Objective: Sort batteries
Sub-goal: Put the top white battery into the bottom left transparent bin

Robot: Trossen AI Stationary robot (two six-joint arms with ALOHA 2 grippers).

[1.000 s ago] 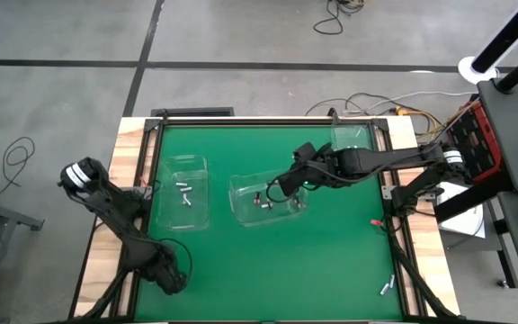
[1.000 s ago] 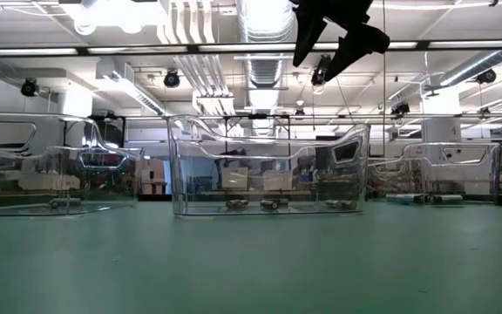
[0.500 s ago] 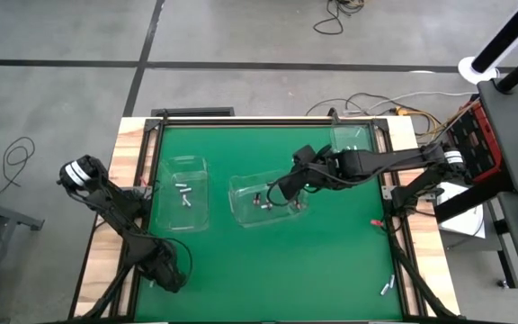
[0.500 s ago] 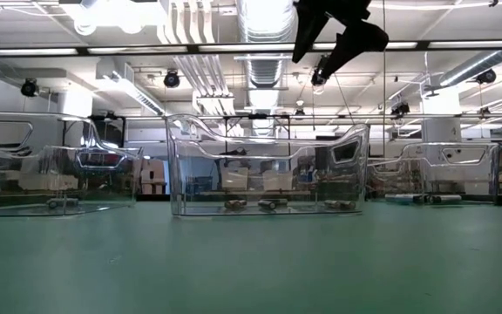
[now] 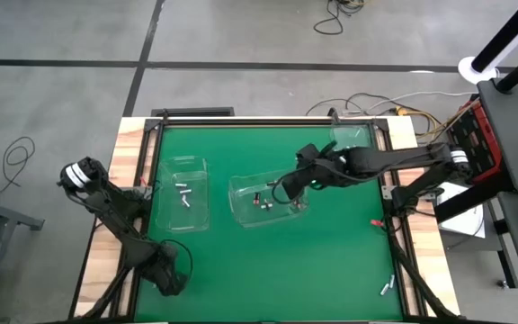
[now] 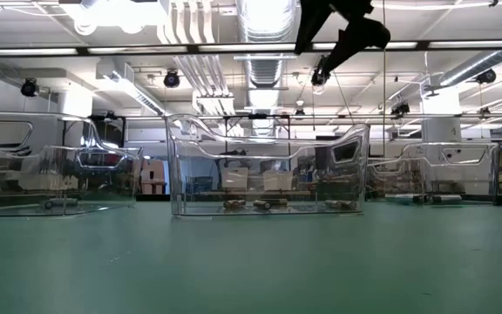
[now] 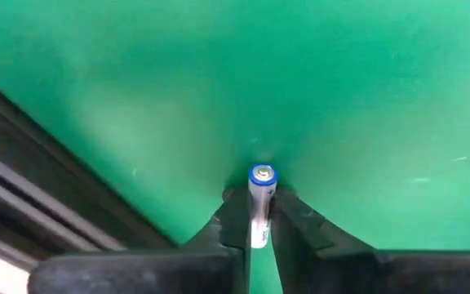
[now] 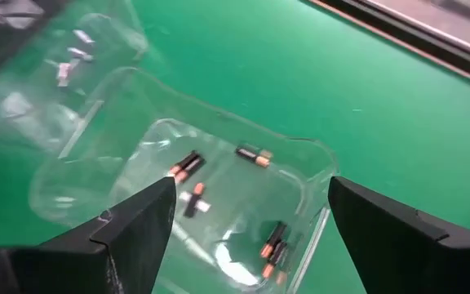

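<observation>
Three clear plastic bins stand on the green mat: a left bin (image 5: 185, 193) holding light batteries (image 5: 184, 191), a middle bin (image 5: 263, 200) and a far-right bin (image 5: 352, 137). Dark, orange-ended batteries (image 8: 188, 166) lie on the middle bin's floor. My right gripper (image 5: 284, 187) hangs open above the middle bin's right part, with nothing between its fingers (image 8: 137, 220). My left gripper (image 5: 171, 281) is low over the mat near the front left corner, shut on a silvery battery (image 7: 259, 204). Two loose batteries (image 5: 386, 288) lie at the front right. My left gripper pinches the silvery battery by its sides (image 7: 258, 224) between its two fingertips. The battery lies along the fingers, and its blue-ringed end (image 7: 262, 174) points up toward the wrist camera, away from the mat. Whether the other end touches the mat, I cannot tell.
A small red object (image 5: 377, 222) lies at the mat's right edge. A black frame rail (image 5: 151, 180) and wooden border run round the mat. Open mat (image 5: 277, 270) stretches between the bins and the near edge.
My right gripper has risen a little above the middle bin, staying open. One battery on the middle bin's floor has shifted slightly.
</observation>
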